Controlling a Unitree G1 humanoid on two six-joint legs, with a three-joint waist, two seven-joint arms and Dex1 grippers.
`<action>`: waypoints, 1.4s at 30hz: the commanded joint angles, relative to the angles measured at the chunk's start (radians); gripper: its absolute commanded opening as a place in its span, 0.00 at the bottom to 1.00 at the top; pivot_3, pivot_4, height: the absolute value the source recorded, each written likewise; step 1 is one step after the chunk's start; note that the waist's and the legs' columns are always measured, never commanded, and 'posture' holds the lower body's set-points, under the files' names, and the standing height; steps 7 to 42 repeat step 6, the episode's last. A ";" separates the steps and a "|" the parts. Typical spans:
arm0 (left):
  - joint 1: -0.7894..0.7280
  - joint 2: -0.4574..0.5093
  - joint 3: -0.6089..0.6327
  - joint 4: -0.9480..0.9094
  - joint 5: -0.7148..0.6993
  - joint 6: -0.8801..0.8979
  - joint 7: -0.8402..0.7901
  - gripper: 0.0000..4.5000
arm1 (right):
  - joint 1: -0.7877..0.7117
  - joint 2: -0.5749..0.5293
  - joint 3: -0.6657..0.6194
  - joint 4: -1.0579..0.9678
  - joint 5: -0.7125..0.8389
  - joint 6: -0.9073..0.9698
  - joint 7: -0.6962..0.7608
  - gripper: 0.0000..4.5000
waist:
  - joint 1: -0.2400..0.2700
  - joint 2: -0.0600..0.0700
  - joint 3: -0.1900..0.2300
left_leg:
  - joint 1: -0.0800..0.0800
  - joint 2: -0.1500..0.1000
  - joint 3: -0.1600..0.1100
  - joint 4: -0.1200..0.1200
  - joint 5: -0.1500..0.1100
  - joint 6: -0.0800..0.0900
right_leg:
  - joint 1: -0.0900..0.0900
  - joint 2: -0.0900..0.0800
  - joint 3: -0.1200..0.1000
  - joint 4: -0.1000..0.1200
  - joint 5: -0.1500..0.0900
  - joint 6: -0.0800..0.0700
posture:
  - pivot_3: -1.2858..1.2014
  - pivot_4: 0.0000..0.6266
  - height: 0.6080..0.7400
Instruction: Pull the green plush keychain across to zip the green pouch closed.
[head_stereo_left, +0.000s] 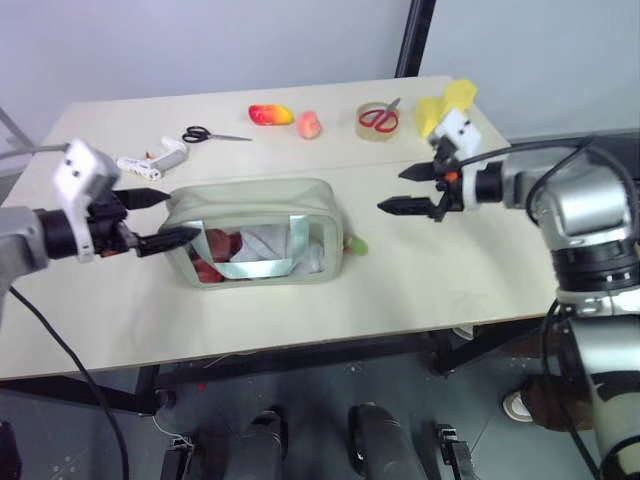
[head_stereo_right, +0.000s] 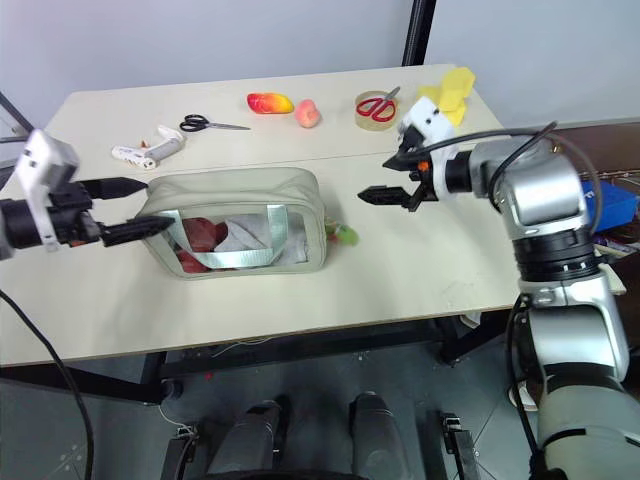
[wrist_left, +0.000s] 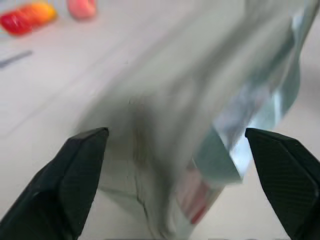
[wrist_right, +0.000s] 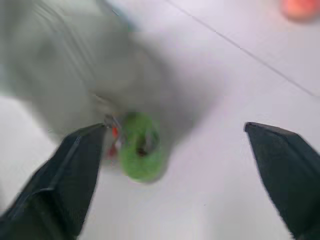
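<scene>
On the table (head_stereo_left: 420, 290) I see the green pouch (head_stereo_left: 260, 215) lying mid-surface, its green plush keychain (head_stereo_left: 354, 244) resting at the pouch's right end. My left gripper (head_stereo_left: 165, 218) stands spread wide at the pouch's left end, one finger just beside the fabric, gripping nothing. My right gripper (head_stereo_left: 408, 190) hangs wide open and empty, to the right of the pouch, apart from the keychain.

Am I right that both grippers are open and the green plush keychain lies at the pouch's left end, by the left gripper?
Not quite: the green plush keychain lies at the green pouch's right end, nearer the right gripper, as the left eye view shows. Both grippers, including the left gripper, are open.
</scene>
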 joint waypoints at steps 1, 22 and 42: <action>-0.003 0.067 0.089 0.021 -0.031 0.034 -0.023 0.98 | -0.069 -0.015 -0.041 -0.114 0.137 0.084 0.092 1.00 | 0.000 0.000 0.000 | 0.000 0.001 0.000 0.000 0.000 0.000 | 0.000 0.000 0.000 0.000 0.000 0.000 | 0.52 0.24 1.00; 0.022 0.090 0.096 0.011 -0.037 0.034 -0.037 0.98 | -0.046 0.015 -0.036 -0.159 0.157 0.107 0.030 1.00 | 0.009 0.000 0.000 | 0.000 0.000 0.000 0.000 0.000 0.000 | 0.001 0.000 0.000 -0.001 0.000 0.000 | 0.52 0.24 1.00; 0.022 0.090 0.096 0.011 -0.037 0.034 -0.037 0.98 | -0.046 0.015 -0.036 -0.159 0.157 0.107 0.030 1.00 | 0.009 0.000 0.000 | 0.000 0.000 0.000 0.000 0.000 0.000 | 0.001 0.000 0.000 -0.001 0.000 0.000 | 0.52 0.24 1.00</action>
